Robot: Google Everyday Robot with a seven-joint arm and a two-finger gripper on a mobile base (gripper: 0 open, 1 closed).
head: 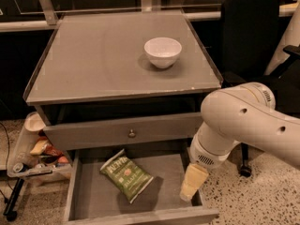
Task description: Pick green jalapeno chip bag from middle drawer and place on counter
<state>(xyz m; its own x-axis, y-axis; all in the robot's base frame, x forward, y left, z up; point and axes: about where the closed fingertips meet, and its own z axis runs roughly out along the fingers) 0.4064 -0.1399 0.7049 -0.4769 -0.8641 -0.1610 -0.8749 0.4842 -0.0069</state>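
We are holding the gripper [191, 187] low inside the right end of the middle drawer [91, 198]; its spread we cannot tell. The green jalapeno chip bag [125, 175] is lying flat to its left, apart, its long axis running back-left to front-right.

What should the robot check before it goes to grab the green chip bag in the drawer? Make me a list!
1. Middle drawer pulled open: ok.
2. Green jalapeno chip bag lying uncovered on the drawer floor: ok.
3. Gripper above the bag: not ok; it hangs by the drawer's right wall, apart from the bag.
4. Bare spot on the counter beside the white bowl: ok.
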